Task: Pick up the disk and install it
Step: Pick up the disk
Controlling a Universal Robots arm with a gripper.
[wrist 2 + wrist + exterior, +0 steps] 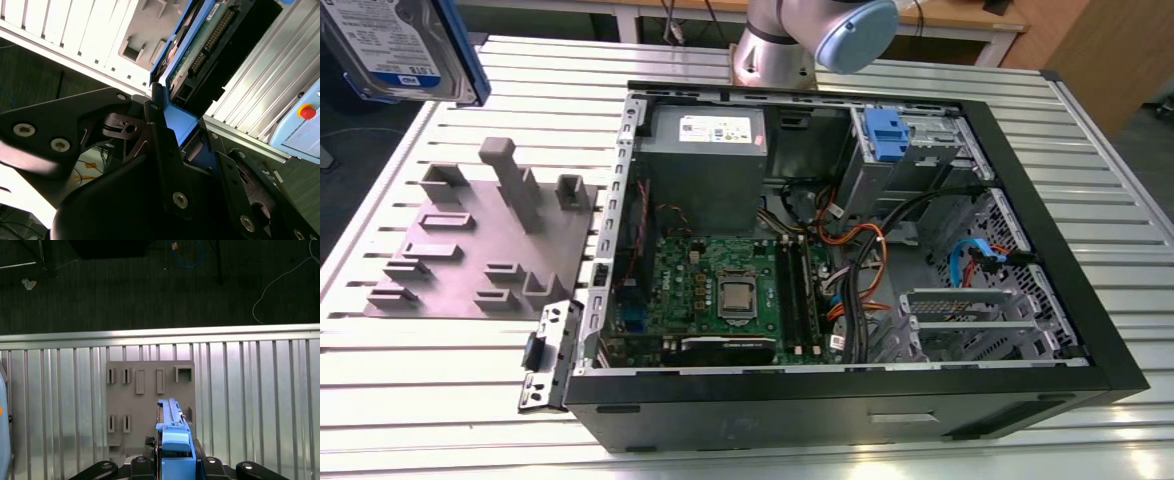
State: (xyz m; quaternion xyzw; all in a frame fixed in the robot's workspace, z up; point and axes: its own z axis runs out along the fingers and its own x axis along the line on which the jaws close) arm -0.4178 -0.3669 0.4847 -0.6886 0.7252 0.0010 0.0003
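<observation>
While the disk [200, 42] is carried in the air, the gripper [182, 122] is clamped on it. The black fingers [159, 135] are pressed on the blue carrier rail at one end, and the rest of the drive hangs free beyond them.

As only this one end is held, a firm clamp and a slow, even motion are judged to be needed, so that the rail is not twisted or pulled out of the fingers. The disk should also be guided high enough to pass over any wall or edge.

Directly under the gripper, a grey fixture plate [150, 390] with raised holders is seen, and the disk is well apart from it. The plate lies on a slatted aluminium table [454, 400]. Farther from the gripper, an open computer case [1067, 330] is laid on the same table, with a grey drive cage [921, 150] and its blue latch [887, 135] in the far corner, near the arm base [781, 45].

Beyond the table edge, a dark floor [125, 285] with loose cables [280, 285] is visible.
</observation>
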